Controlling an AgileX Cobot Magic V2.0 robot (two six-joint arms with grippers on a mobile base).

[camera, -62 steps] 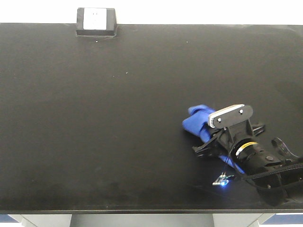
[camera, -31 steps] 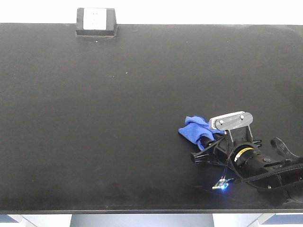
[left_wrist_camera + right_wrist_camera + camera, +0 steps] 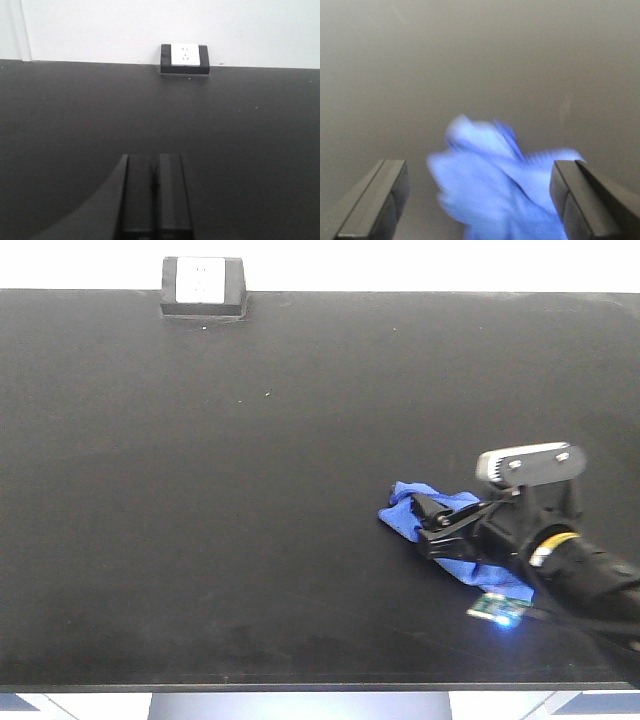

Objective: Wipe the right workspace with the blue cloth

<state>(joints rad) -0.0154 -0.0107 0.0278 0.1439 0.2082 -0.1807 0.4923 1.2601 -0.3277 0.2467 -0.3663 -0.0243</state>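
The blue cloth [image 3: 408,512] lies crumpled on the right workspace, a wide black countertop [image 3: 250,470], toward its front right. My right gripper [image 3: 436,524] lies low over the cloth, pointing left, and its arm covers part of the fabric. In the right wrist view the cloth [image 3: 495,185] is blurred and sits between the two widely parted fingers [image 3: 380,195] of the open right gripper [image 3: 480,167]. My left gripper [image 3: 156,161] is shut with nothing in it, hovering over bare countertop [image 3: 260,150]; it does not show in the front view.
A small black box with a white face [image 3: 203,285] stands at the counter's back edge on the left, also seen in the left wrist view as the box [image 3: 184,59] against a white wall. The counter's front edge [image 3: 300,686] runs along the bottom.
The right wrist has swung to the right and its gripper now points left across the cloth. The cloth stayed in about the same place and now spreads out under the arm.
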